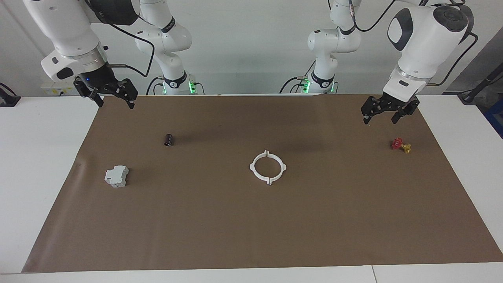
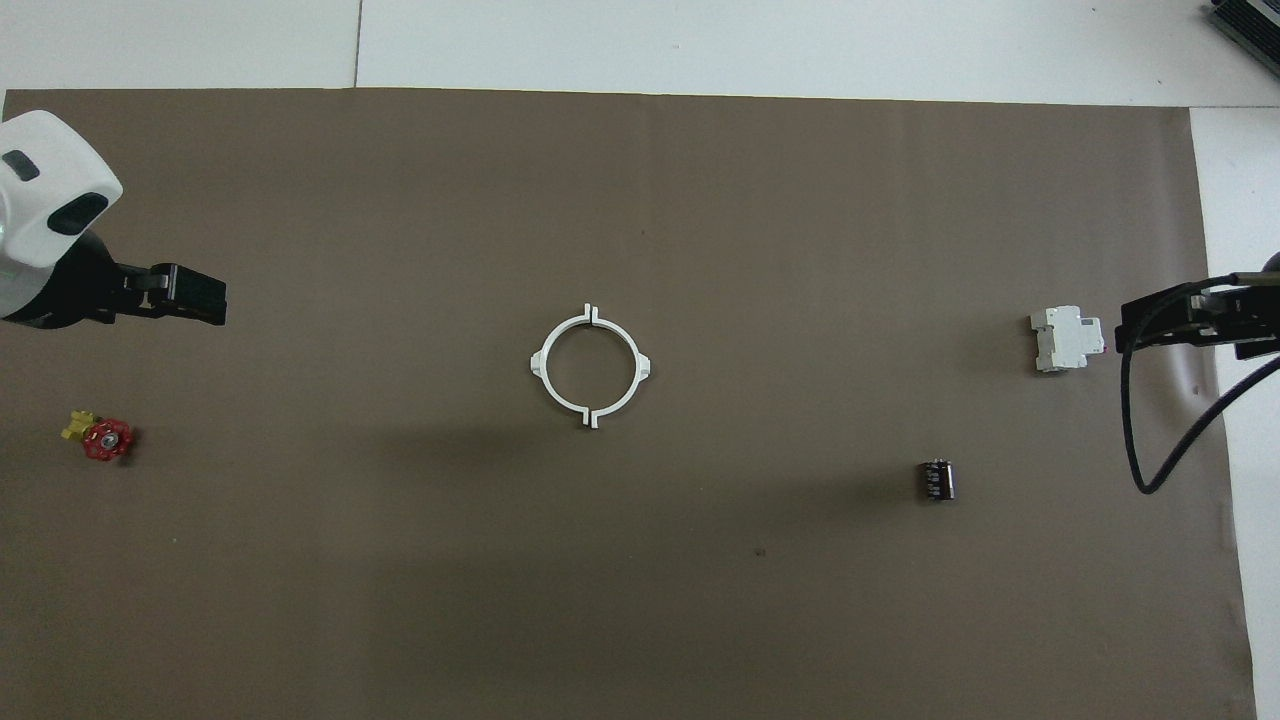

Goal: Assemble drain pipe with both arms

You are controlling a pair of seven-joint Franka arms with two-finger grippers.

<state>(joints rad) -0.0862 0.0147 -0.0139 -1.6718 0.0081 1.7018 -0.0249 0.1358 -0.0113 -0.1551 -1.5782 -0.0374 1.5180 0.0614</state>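
The drain pipe point(image 1: 252, 168) point(image 2: 538, 366) lies flat in the middle of the brown mat as two white half-ring arcs set end to end. Their end tabs face each other and close one ring. Nothing touches it. My left gripper point(image 1: 380, 120) point(image 2: 212, 299) hangs open and empty above the mat at the left arm's end of the table, near the small valve. Up over the mat's edge at the right arm's end hangs my right gripper point(image 1: 116, 104) point(image 2: 1135, 328), open too, with nothing between its fingers. Both arms stand well apart from the ring.
A red-and-yellow valve point(image 1: 400, 145) point(image 2: 103, 438) sits on the mat point(image 1: 251, 236) toward the left arm's end. Toward the right arm's end lie a grey-white blocky box point(image 1: 116, 176) point(image 2: 1066, 338) and a small black cylinder point(image 1: 168, 140) point(image 2: 937, 479). White tabletop borders the mat.
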